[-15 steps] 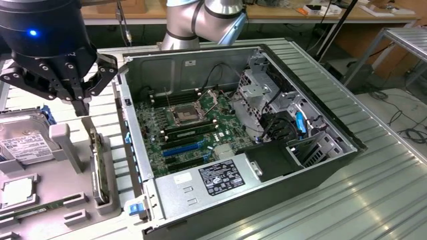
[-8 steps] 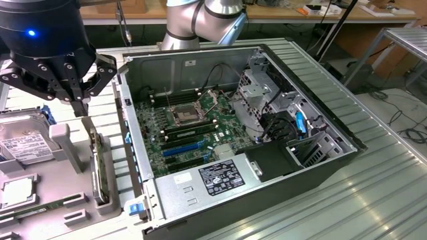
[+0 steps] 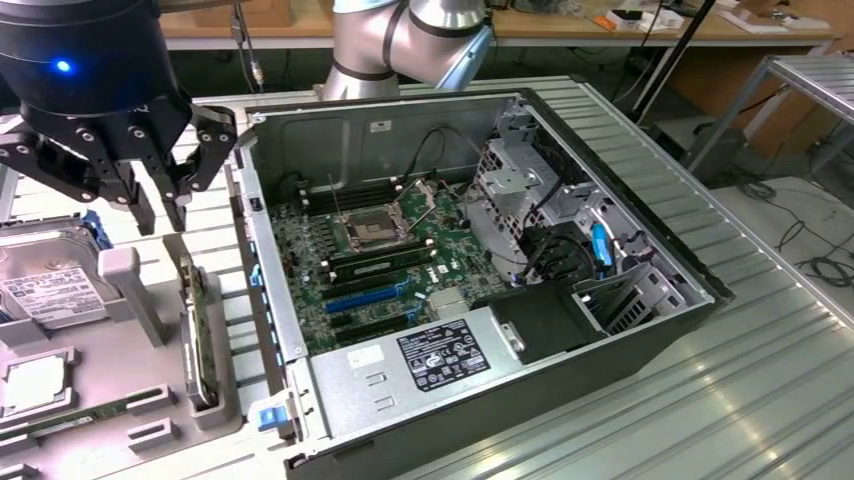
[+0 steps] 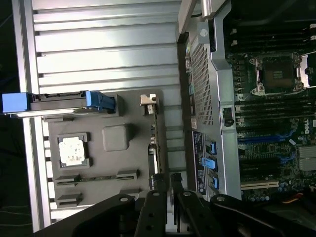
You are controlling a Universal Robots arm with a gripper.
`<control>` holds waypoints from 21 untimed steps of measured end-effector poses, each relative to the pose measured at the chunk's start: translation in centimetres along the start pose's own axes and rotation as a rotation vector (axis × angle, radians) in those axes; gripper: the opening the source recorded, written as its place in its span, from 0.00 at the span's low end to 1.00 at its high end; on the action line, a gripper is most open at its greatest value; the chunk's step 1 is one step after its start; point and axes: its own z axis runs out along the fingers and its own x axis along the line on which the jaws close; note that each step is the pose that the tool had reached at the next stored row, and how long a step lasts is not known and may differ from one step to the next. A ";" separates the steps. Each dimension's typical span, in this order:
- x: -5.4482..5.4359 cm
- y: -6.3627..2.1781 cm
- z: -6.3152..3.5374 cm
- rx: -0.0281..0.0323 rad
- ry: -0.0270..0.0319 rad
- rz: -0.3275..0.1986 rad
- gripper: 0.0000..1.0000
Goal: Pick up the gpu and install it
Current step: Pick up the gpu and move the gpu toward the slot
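Seen edge-on, the one thin dark gpu card (image 3: 198, 340) (image 4: 154, 148) hides its face, standing in a grey moulded holder tray (image 3: 144, 330) (image 4: 98, 163). One black multi-fingered gripper (image 3: 158, 215) (image 4: 168, 183) hovers near the card's end, jaws slightly parted and empty. One silver hard drive (image 3: 47, 285) is cut off.

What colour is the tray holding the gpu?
Grey. The tray, with the gpu in it, shows best in the wrist view.

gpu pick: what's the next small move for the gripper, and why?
Probably a short descent toward the gpu, centring along its top edge. The gripper hangs above the grey tray holding nothing, and the card stands on edge in its slot, untouched. In the wrist view the gripper lines up with the card's end, not its middle.
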 end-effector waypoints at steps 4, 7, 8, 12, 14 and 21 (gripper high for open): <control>0.0 0.00 0.00 0.0000 0.0000 0.000 0.30; 0.0 0.00 0.00 0.0000 0.0000 0.000 0.38; 0.0 0.00 0.00 0.0000 0.0000 0.000 0.38; 0.0 0.00 0.00 0.0000 0.0000 0.000 0.38; 0.0 0.00 0.00 0.0000 0.0000 0.000 0.38; 0.3 -0.23 1.50 0.0000 -0.0002 0.000 0.38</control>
